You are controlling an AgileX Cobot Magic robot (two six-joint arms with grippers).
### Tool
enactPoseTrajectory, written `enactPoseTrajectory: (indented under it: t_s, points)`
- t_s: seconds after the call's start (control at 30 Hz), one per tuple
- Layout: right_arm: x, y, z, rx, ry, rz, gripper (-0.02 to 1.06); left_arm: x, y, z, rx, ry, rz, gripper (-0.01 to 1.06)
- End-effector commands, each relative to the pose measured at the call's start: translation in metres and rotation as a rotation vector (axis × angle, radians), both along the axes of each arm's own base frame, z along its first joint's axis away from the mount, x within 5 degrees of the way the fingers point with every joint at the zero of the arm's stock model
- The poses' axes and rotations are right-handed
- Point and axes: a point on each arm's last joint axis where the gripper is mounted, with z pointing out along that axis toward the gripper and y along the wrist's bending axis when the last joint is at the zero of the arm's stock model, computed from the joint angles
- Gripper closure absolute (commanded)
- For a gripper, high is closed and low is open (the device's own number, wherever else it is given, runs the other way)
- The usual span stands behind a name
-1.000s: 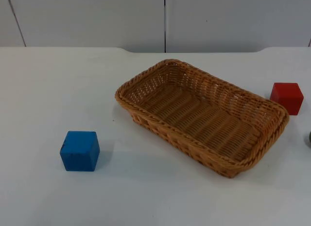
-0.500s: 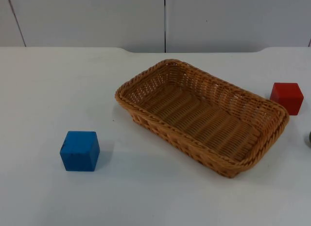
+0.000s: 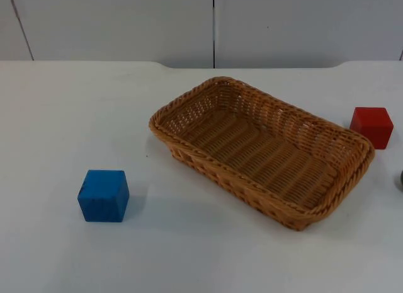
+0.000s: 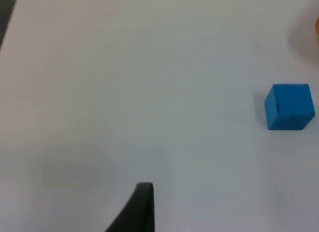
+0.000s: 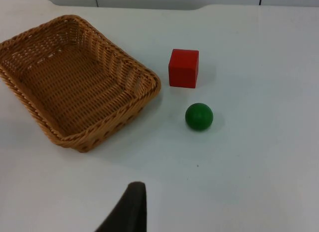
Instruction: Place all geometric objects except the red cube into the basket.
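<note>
One wicker basket mid-table, one blue cube well apart to its left, one red cube just beside its right end, one green ball near red cube; gripper finger state indeterminable; nothing shifted since earlier frames.

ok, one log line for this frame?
woven wicker basket: empty | blue cube: on table | green ball: on table, beside red cube | arms: left moving, right waiting

Tan woven basket, blue cube, red cube, green ball, white table
</note>
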Motion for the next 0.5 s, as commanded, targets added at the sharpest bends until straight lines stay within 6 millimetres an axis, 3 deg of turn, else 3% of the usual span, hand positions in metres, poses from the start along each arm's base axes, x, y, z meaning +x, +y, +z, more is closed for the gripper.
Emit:
enactPoseTrajectory:
  t_s: [0.0, 0.1, 0.23, 0.3, 0.37, 0.47]
  points:
    - [0.000, 0.000, 0.000, -0.010, -0.008, 0.003, -0.01, 0.017, -0.002, 0.001, -0.031, 0.018, -0.004, 0.00]
    - [0.000, 0.000, 0.000, -0.010, -0.008, 0.003, -0.01, 0.045, -0.003, -0.005, -0.040, 0.064, -0.028, 0.00]
    - [0.000, 0.000, 0.000, -0.010, -0.008, 0.003, -0.01, 0.066, -0.004, -0.013, -0.047, 0.111, -0.029, 0.00]
    - [0.000, 0.000, 0.000, -0.010, -0.008, 0.003, -0.01, 0.086, -0.003, -0.025, -0.041, 0.193, -0.037, 0.00]
    - [0.000, 0.000, 0.000, -0.010, -0.008, 0.003, -0.01, 0.089, -0.003, -0.028, -0.038, 0.214, -0.041, 0.00]
    - [0.000, 0.001, 0.000, -0.008, -0.008, 0.004, -0.01, 0.113, -0.003, -0.048, -0.039, 0.315, -0.047, 0.00]
